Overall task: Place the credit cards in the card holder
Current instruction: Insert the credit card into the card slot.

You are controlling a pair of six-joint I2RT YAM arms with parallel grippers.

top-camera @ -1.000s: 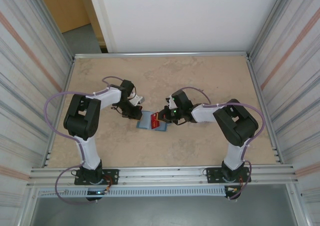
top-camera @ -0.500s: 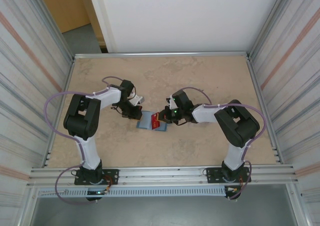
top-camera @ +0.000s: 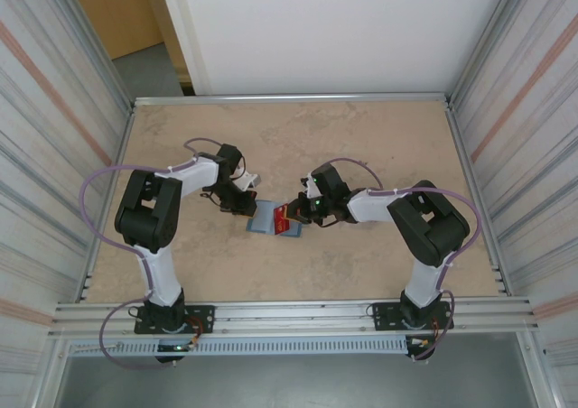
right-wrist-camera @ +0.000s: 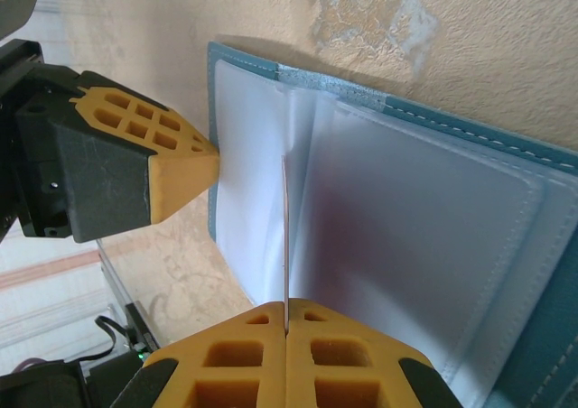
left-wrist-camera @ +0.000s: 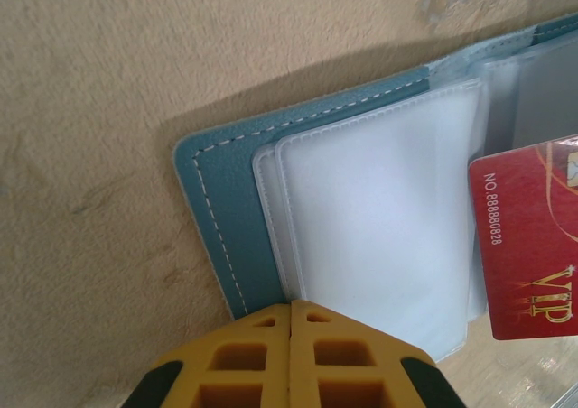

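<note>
From above, a beige stone-patterned table (top-camera: pixel 361 137) sits between corrugated metal walls, with two white and black arms reaching inward to meet just below the middle of the frame. Between them lies the card holder (top-camera: pixel 264 218), a teal-blue wallet spread open flat on the table. The left gripper (top-camera: pixel 250 206) grips its left edge. The right gripper (top-camera: pixel 293 214) comes in from the right, holding a red credit card (top-camera: pixel 281 214) over the open wallet.

On the left wrist camera, the left gripper's yellow fingertips sit at bottom centre, closed on the wallet's left edge, their tips against the lower edge of the wallet's clear plastic sleeves (left-wrist-camera: pixel 379 218). The teal cover with white stitching shows to the left of the sleeves. At the right edge the red card reads "NO. 888880828" and "VIP" in gold.

On the right wrist camera, the right gripper's yellow fingertips at bottom centre are clamped on the card, seen edge-on as a thin upright line above the sleeves. At the left, the left gripper's tip grips the wallet's left edge.
</note>
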